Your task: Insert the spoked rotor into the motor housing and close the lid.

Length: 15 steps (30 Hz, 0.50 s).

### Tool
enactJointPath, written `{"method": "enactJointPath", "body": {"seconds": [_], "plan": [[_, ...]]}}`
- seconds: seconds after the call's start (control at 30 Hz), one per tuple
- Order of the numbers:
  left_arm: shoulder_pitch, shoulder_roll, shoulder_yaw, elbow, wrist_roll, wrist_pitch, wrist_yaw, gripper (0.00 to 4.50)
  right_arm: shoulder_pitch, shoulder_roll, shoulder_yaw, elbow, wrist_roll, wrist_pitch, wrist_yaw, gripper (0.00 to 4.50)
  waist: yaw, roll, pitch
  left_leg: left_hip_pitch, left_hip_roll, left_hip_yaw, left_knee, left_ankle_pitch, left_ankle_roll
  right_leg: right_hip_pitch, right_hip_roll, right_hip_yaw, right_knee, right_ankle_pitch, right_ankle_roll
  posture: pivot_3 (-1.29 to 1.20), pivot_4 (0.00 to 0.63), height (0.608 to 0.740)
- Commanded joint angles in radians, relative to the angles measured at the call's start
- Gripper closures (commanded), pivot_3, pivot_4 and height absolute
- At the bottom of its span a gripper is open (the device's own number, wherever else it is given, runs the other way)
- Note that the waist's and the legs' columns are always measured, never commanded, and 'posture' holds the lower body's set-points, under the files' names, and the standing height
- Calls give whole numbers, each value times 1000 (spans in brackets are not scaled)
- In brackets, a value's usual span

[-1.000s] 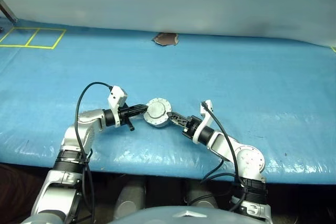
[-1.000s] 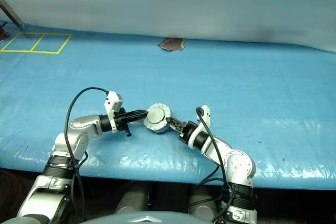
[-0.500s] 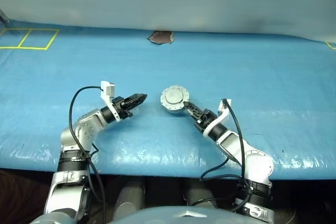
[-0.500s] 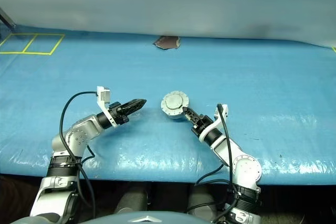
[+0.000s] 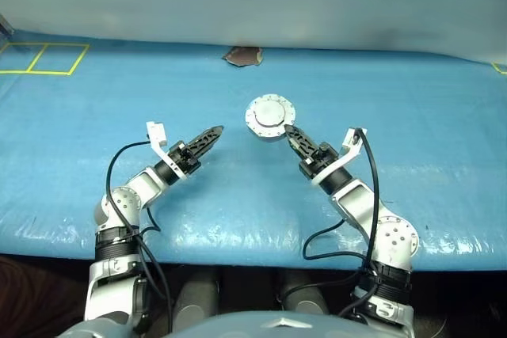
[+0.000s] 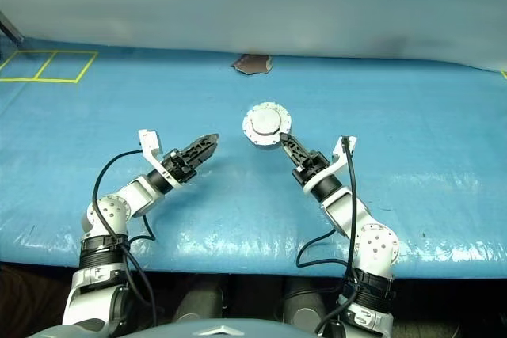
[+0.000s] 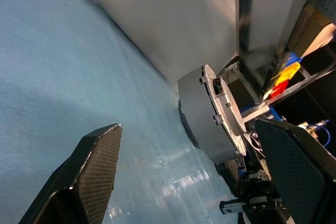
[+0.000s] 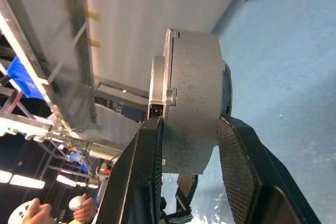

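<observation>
One gripper held the motor housing [image 5: 269, 117] off the blue sheet [image 5: 412, 100]; the other stood clear of it.

Both fingers of the right gripper [image 8: 186, 145] were clamped across the silver casing's thickness, lid face turned up toward the head camera, while the left gripper [image 5: 207, 137] hung well apart to the side with its fingers [image 7: 94, 169] spread wide and nothing between them. To my eye the hold looked thin: only the fingertips bit on the rim, one on the lid face and one on the underside, so a jolt or a quick tilt could have let the unit twist or drop onto the sheet. Whether the spoked rotor was already seated inside could not be made out, as the casing looked shut; I could not tell whether the lid sat fully home. A small brownish scrap [image 5: 244, 55] by the far edge was too small to identify.
</observation>
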Motion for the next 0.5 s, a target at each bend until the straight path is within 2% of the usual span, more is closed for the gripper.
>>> {"method": "enactJointPath", "body": {"seconds": [0.03, 0.33, 0.5], "plan": [[-25, -15, 12, 3, -56, 39, 18, 45, -16, 1, 54, -86, 32, -21, 2, 3264, 0, 0, 0, 0, 0, 0, 0, 0, 0, 0, 0, 0, 0, 0, 0, 0, 150, 740], [-61, -58, 15, 30, -113, 69, 22, 45, 17, -11, 135, -84, 15, -30, 9, 3264, 3, 0, 0, 0, 0, 0, 1, 0, 0, 0, 0, 1, 0, 0, 0, 0, 150, 740], [-83, -58, -15, 69, -88, 57, 6, 45, 21, -17, 161, -87, 14, -30, 14, 3264, 3, 0, 0, 0, 0, 0, 2, 0, 0, 1, 0, 1, 0, 1, 0, 0, 150, 740]]}}
